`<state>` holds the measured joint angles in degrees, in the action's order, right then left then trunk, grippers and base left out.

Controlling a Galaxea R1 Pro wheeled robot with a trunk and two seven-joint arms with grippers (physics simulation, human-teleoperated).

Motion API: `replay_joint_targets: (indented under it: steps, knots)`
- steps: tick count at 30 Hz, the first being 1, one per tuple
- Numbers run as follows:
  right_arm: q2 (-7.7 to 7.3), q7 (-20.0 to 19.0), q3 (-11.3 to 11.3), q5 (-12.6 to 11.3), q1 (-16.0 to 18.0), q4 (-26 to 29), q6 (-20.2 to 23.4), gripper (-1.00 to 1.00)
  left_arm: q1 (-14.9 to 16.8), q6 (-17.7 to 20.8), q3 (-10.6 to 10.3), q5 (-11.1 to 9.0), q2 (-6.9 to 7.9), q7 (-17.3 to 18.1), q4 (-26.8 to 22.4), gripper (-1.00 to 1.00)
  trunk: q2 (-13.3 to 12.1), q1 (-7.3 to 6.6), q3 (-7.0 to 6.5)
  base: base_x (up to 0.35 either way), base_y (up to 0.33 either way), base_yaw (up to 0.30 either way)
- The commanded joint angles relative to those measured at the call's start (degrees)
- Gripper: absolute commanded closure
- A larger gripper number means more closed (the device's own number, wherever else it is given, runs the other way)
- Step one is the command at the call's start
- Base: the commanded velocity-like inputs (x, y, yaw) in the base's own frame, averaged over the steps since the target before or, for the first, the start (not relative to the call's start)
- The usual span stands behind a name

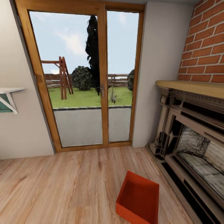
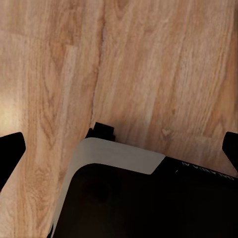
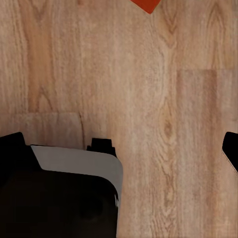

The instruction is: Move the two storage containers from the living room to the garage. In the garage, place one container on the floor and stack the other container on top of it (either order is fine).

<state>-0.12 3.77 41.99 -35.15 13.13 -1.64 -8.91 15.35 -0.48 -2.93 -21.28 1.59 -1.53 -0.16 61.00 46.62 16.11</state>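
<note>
One bin [image 1: 137, 199] sits empty on the plank floor [image 1: 62, 186] just beside the fireplace [image 1: 189, 137], on its glass-door [image 1: 84, 81] side. Both grippers [image 2: 119, 148] [image 3: 121, 148] hang over bare planks, fingers spread wide, grasping nothing.

One storage container [image 1: 137, 199], orange-red and open-topped, sits on the wood plank floor [image 1: 62, 186] near the fireplace side. One corner of an orange-red container [image 3: 147, 5] shows in the right wrist view. One fireplace [image 1: 189, 146], one brick chimney [image 1: 205, 40] and one mantel shelf [image 1: 193, 87]. One glazed door [image 1: 82, 77] with two panes. One white wall shelf [image 1: 9, 93] with one bracket. Outside: one wooden frame [image 1: 63, 77], two round bushes [image 1: 81, 77] and one tall dark tree [image 1: 92, 46].
</note>
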Motion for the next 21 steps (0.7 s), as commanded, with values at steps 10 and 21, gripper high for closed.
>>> replay_joint_targets:
  steps: [10,21]
  knots:
    - [0.73,0.4,0.5,-0.5,0.1,-0.2,-0.2,-1.0,0.0,-0.1,-0.4,-0.3,0.26,-0.2,0.0,-1.0,0.0,0.03,0.07,0.227,0.128,-0.181]
    - [0.74,0.4,0.5,-0.5,0.1,-0.1,-0.2,-1.0,0.0,-0.1,-0.4,-0.3,0.26,-0.2,0.0,-1.0,0.0,0.03,0.07,0.008,0.008,-0.255]
